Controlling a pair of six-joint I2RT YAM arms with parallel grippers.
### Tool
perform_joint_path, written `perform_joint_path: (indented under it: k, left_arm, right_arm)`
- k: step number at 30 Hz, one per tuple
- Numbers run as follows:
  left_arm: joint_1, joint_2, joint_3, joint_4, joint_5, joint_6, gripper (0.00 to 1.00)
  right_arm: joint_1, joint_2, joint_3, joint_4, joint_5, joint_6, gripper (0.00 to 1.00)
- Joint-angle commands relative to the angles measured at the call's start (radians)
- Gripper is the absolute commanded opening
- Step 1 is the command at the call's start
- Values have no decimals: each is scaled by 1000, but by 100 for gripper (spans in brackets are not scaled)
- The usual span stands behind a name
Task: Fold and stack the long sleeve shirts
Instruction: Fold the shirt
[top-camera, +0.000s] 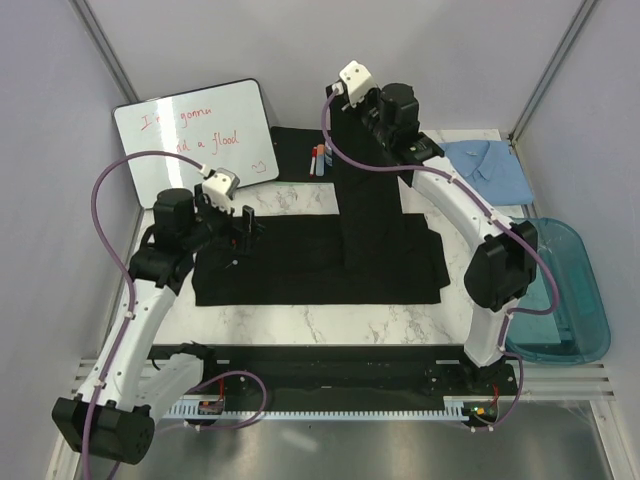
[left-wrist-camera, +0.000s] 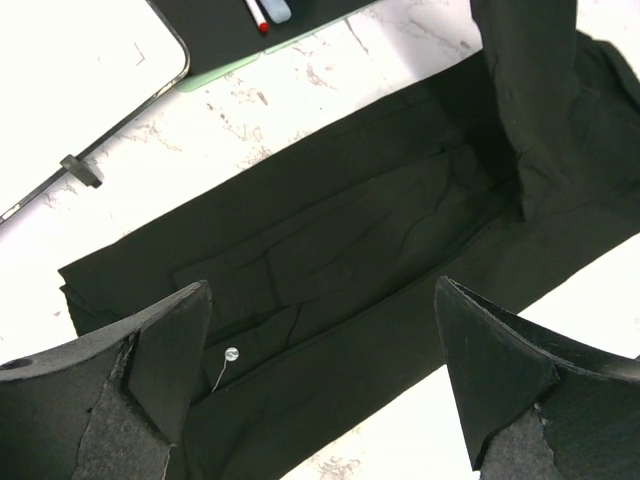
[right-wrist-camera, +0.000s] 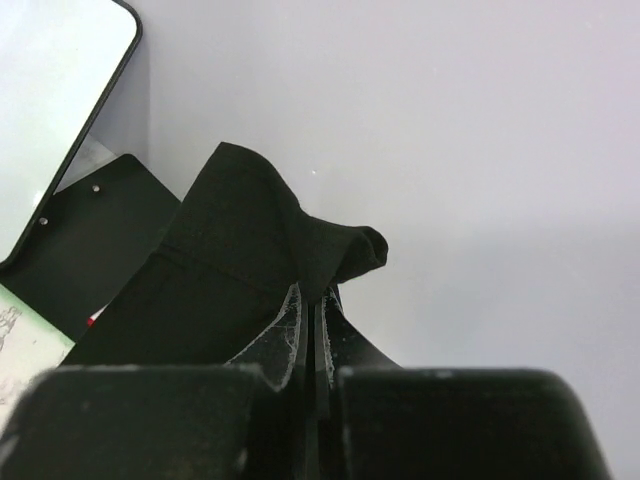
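Teal bin (top-camera: 585, 300) sits at the right edge of the counter (top-camera: 330, 325), partly hidden behind the right arm; the part of its inside that shows is bare teal floor. Neither shirt is in it.

The black shirt (top-camera: 300, 265) lies spread as a wide band across the middle of the counter. One strip of it is pulled up and away toward the far side. The right claw (top-camera: 341, 98) holds the top of that strip high above the far edge. In the right wrist view the right claw (right-wrist-camera: 318, 300) has its fingers pressed together on a bunched fold of the black shirt (right-wrist-camera: 250, 230).

The left claw (top-camera: 245, 225) is over the shirt's left end. In the left wrist view the left claw (left-wrist-camera: 320, 290) has its fingers spread wide apart with nothing between them, and the black shirt (left-wrist-camera: 330, 270) lies flat below.

The blue shirt (top-camera: 490, 165) lies folded at the far right corner of the counter, well apart from the black one.

A whiteboard (top-camera: 195, 130) with red writing leans at the far left, and markers (top-camera: 318, 160) lie on a black mat (top-camera: 295, 150) beside it.
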Motion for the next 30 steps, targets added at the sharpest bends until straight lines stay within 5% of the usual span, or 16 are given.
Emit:
perform_joint_path:
  k: [1,6,17,24,30]
  left_arm:
    - [4,33,1,31,0,59,99]
    - [5,68,9,42,19,53,99]
    - [33,251,145,94,26,-13,98]
    - [36,340,194,157,199,-35,94]
    - [38,393,226,160,382,139,94]
  right_arm:
    - [-1,14,22,59,-46,51,0]
    - [38,-4,-59,6,-130,25,0]
    - [99,60,-41,-8,-10,81,0]
    - [173,-91,-225,-77,-161,74,0]
    - [242,-164,-311,-135,-238,57,0]
